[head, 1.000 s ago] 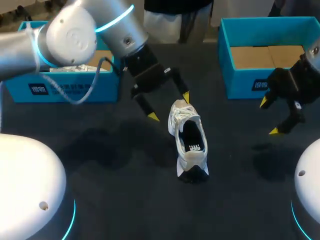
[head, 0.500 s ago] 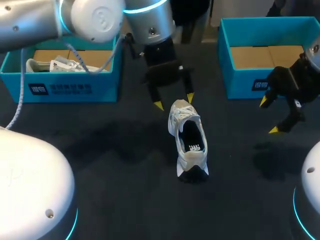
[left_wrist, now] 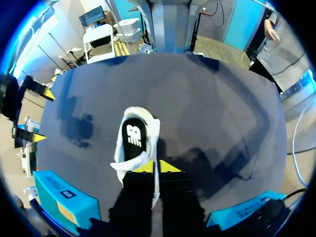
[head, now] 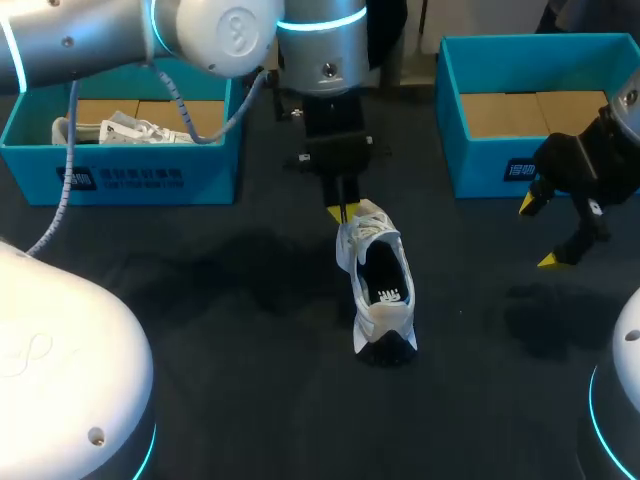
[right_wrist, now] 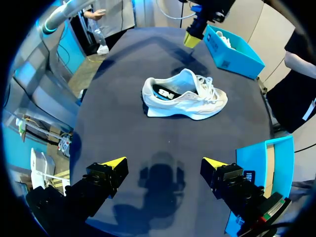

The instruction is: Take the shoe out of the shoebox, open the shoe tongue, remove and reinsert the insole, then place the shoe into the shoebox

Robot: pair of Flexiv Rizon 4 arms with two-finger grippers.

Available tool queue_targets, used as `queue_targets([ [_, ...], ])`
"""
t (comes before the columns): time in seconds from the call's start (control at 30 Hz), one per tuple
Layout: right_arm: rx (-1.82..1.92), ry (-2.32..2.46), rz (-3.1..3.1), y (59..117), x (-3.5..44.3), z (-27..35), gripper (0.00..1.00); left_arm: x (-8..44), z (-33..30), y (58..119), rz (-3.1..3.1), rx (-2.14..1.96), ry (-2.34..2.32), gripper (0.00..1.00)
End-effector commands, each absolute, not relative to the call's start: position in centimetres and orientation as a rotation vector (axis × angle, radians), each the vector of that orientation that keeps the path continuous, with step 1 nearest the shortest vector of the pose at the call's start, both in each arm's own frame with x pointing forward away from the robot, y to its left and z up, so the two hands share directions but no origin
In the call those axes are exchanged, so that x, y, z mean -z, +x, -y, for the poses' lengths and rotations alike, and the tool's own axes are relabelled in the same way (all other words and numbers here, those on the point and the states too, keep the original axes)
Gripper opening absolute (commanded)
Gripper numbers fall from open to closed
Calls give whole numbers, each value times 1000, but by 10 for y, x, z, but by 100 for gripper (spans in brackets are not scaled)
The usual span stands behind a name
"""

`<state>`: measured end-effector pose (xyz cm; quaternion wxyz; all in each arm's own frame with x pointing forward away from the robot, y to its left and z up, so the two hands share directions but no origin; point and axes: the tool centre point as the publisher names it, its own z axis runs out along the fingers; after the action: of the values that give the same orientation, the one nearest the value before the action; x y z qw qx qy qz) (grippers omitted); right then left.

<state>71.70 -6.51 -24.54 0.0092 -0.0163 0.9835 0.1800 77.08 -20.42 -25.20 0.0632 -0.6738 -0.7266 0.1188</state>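
**Left gripper (head: 342,212) closed up over the laced end of the shoe (head: 378,285)**

The left gripper hangs straight down from its arm at the laced front of the white shoe, its yellow tips drawn together. In the left wrist view a thin white strip of shoe shows in the slit between them. I can't tell whether they actually touch it. The shoe stands on its sole on the dark table (head: 230,330), outside both boxes and roughly between them, with its dark heel toward the robot. The black insole (head: 390,290) with its white mark shows in the opening.

The right gripper (head: 538,234) hovers off to the side over bare table, its fingers spread wide. It is just in front of the right shoebox (head: 490,172) and well apart from the shoe. That teal box shows a brown cardboard floor. The left shoebox (head: 150,180), the same teal, holds a second white shoe (head: 110,130) lying on its cardboard bottom toward the box's outer end.
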Motion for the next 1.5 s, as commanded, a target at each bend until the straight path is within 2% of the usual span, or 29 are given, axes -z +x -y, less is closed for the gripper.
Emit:
queue_targets([
  [0.03,-559,-50,-3070,716,246,65,100,267,214,774,2180,-300,-2022,0],
  [0.4,-559,-50,-3070,716,246,65,100,307,223,763,2112,-213,-2125,0],
  [0.87,-559,-50,-3070,716,246,65,100,295,242,740,2167,-222,-2141,0],
  [1.5,-559,-50,-3070,716,246,65,100,354,274,738,2265,-201,-2086,0],
])
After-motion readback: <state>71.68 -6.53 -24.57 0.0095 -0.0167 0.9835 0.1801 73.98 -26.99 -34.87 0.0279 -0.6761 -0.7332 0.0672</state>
